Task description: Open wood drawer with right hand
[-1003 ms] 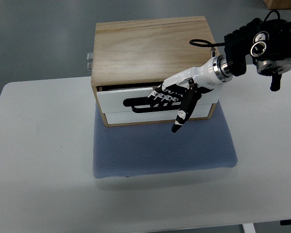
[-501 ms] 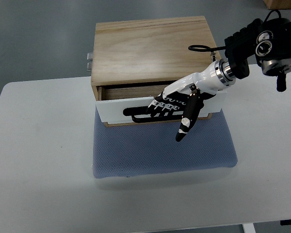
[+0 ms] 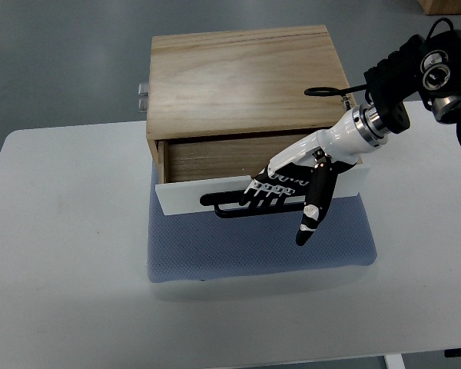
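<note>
A light wooden box (image 3: pixel 242 81) stands on a blue mat (image 3: pixel 257 246) on the white table. Its drawer (image 3: pixel 207 157) has a white front panel (image 3: pixel 180 198) and a black bar handle (image 3: pixel 227 206), and it is pulled partly out, showing the wooden inside. My right hand (image 3: pixel 280 196) comes in from the upper right. Its four fingers (image 3: pixel 267 192) are hooked over the black handle, and the thumb (image 3: pixel 313 207) points down past the panel's lower edge. The left arm is out of sight.
The white table (image 3: pixel 61 254) spreads to the left and front of the mat. A small metal hinge (image 3: pixel 143 96) juts from the box's back left side. Grey floor lies beyond the table's far edge.
The drawer has slid out toward me, from nearly shut to partly out, exposing its wooden inside. My right hand has moved toward me and slightly right with the handle.
</note>
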You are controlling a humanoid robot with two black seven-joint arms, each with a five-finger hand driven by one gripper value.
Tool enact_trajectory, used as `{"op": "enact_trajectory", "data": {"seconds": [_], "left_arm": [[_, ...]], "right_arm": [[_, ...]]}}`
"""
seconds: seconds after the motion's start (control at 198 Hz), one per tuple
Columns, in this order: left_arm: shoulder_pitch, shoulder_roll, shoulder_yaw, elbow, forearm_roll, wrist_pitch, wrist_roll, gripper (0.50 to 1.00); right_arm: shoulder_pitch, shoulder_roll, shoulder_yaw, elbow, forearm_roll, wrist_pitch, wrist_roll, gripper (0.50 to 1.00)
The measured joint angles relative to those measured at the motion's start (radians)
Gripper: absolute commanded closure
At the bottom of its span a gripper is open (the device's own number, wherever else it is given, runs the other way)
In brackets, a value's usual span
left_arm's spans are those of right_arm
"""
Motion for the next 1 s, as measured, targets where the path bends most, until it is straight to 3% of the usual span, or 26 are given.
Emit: {"op": "enact_trajectory", "data": {"seconds": [0.618,1.003], "left_arm": [[0.000,0.000,0.000,0.000,0.000,0.000,0.000,0.500],[0.001,0.000,0.000,0.000,0.000,0.000,0.000,0.500]], "right_arm": [[0.049,-0.026,0.013,0.018,-0.004,0.009,0.007,0.556],[0.012,-0.168,0.188,-0.036,0.116,0.005,0.019,0.556]]}}
